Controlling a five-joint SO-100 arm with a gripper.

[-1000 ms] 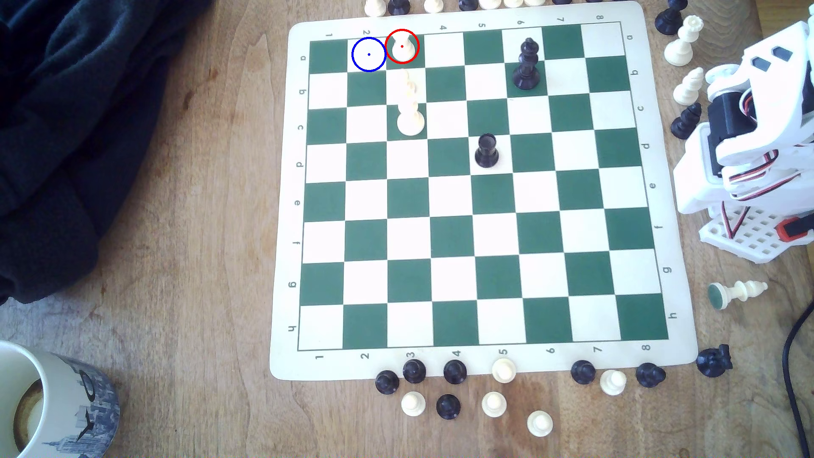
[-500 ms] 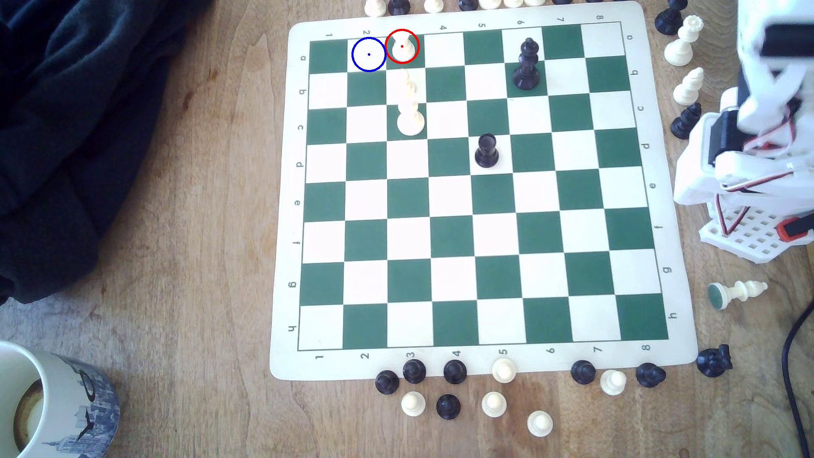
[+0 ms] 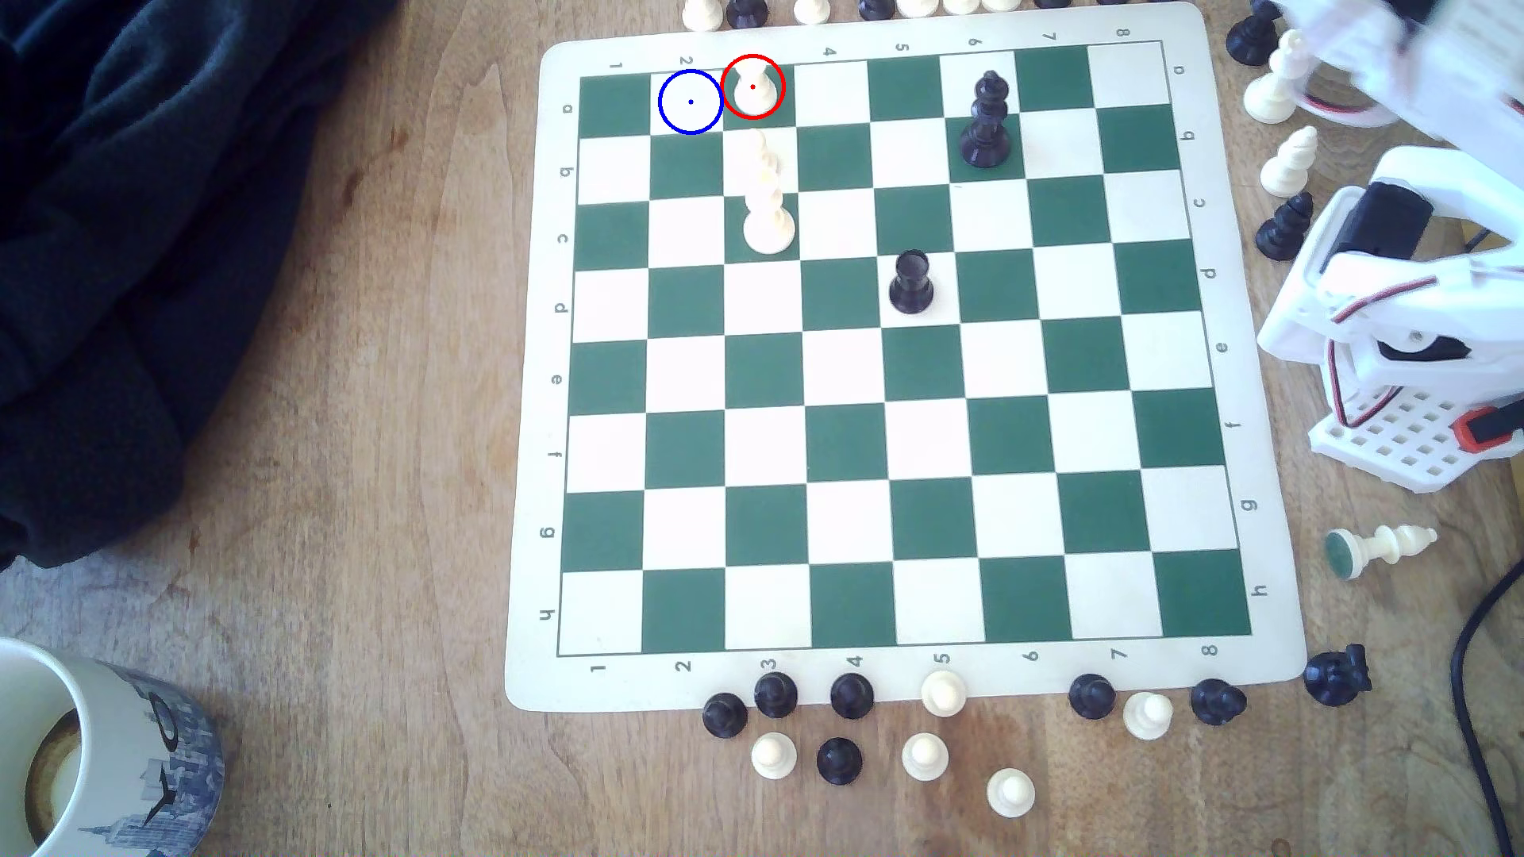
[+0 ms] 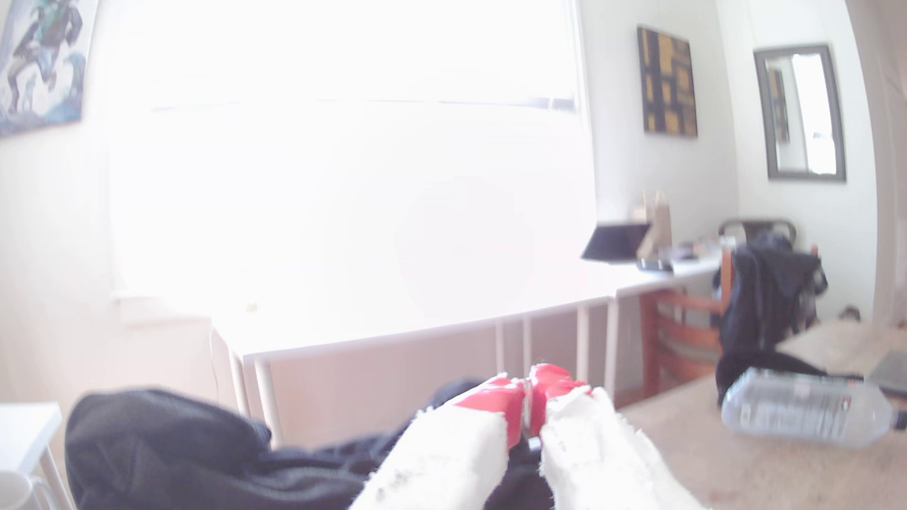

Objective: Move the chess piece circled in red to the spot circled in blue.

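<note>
One short cream-white plastic pawn [image 3: 754, 89], light, rigid, slick: pinch its narrow neck; red-tipped white gripper [image 4: 527, 392] closed, empty.

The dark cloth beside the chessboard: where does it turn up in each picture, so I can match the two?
Exterior view: the dark cloth lies bunched on the wooden table at the exterior view's left, apart from the chessboard.
Wrist view: the cloth is heaped beyond the red-tipped gripper.
Shared landmark: the wooden table that the cloth lies on.
</note>
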